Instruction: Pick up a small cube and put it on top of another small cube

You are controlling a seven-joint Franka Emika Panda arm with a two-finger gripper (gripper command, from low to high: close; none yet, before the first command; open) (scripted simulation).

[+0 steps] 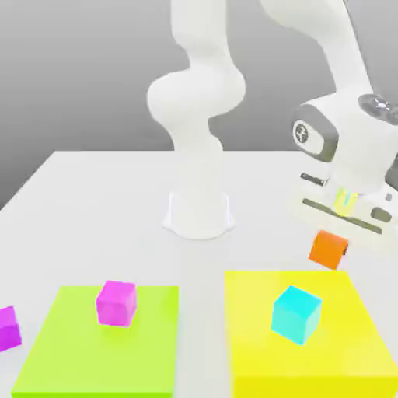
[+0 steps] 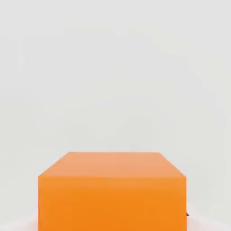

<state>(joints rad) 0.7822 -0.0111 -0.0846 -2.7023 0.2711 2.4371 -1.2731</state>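
Exterior view tells me my end effector (image 1: 333, 233) grips the orange cube (image 1: 327, 249) aloft; stacking on the pink cube (image 1: 116, 301) remains.

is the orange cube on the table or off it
Off it, as far as shows: the orange cube hangs just under the hand, clear of the white table and beside the yellow mat.

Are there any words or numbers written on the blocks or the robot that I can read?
None can be read.
The orange cube, the magenta cubes, the cyan cube and both mats are plain.
A small round mark on the robot's wrist is too blurred to read.
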